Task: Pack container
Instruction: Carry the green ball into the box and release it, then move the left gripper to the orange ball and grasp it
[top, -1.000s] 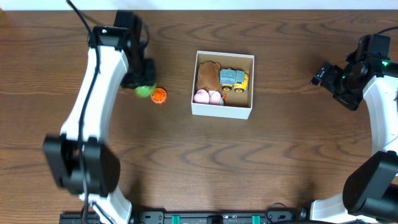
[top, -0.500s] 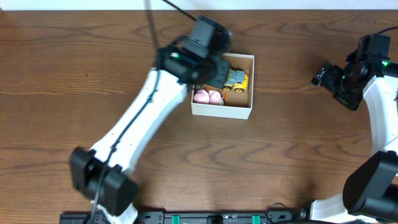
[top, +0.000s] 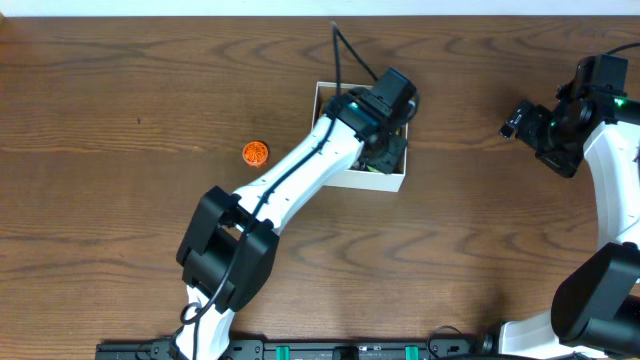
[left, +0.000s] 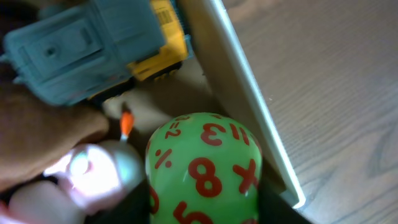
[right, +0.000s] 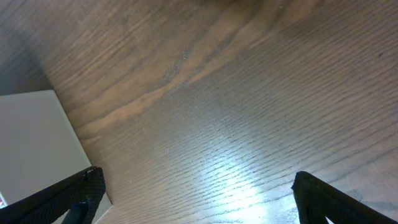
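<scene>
The container (top: 322, 92) is a white-walled square box at the table's middle; its white wall (left: 244, 93) also shows in the left wrist view. My left gripper (top: 383, 148) reaches down into its near right part, opening to let go of a green ball with red numbers (left: 204, 167). Inside lie a blue and yellow toy truck (left: 87, 46), a pink toy (left: 87, 177) and a brown toy (left: 37, 130). The arm hides most of the box from overhead. My right gripper (top: 520, 118) is open and empty over bare wood (right: 199, 193) at the far right.
A small orange round toy (top: 255, 152) lies on the table left of the container. A white surface (right: 31, 137) shows at the left edge of the right wrist view. The table is dark brown wood.
My left arm has carried the green ball from beside the orange toy to the right and down into the container. The right arm has not moved.
</scene>
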